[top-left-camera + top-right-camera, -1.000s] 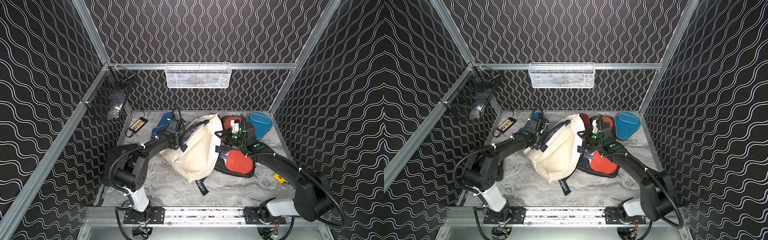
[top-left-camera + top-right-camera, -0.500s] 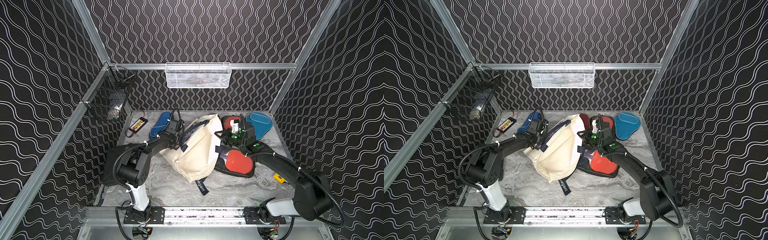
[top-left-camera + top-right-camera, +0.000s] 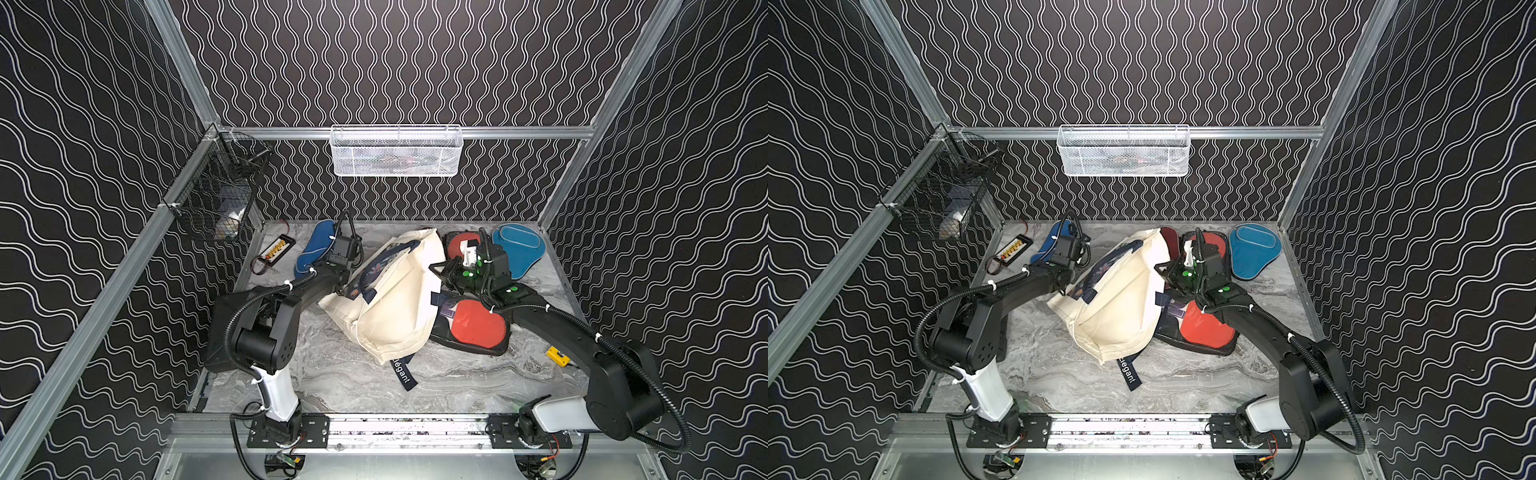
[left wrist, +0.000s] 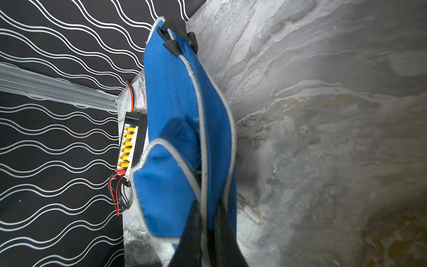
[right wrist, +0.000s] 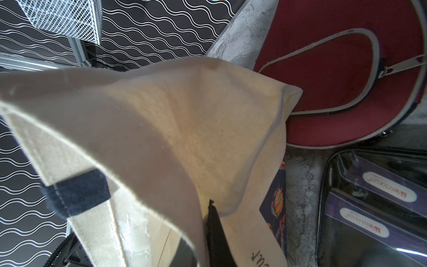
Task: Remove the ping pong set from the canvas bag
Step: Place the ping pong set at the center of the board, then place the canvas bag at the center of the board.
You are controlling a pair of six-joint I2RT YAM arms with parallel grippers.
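The cream canvas bag (image 3: 395,299) (image 3: 1117,307) lies slumped mid-table, and its navy strap (image 3: 405,374) trails toward the front. My left gripper (image 4: 206,205) (image 3: 332,259) is shut on the grey piping of the blue paddle cover (image 4: 175,111) (image 3: 313,249), left of the bag. My right gripper (image 5: 205,208) (image 3: 440,270) is shut on the bag's cloth rim (image 5: 161,127); only one dark finger shows. Right of the bag lie the maroon cover (image 5: 346,81) (image 3: 1167,237), the teal cover (image 3: 519,249), and two clear pouches with red paddles (image 3: 473,328) (image 3: 461,245).
A black board with yellow connectors (image 3: 276,251) (image 4: 129,143) and its wires lies by the left wall, beside the blue cover. A white mesh basket (image 3: 395,151) hangs on the back wall and a black wire basket (image 3: 220,195) on the left rail. A small yellow piece (image 3: 557,355) sits front right.
The blue cover has come a little further out to the left, away from the bag, in my left gripper. The right arm and the bag look unmoved.
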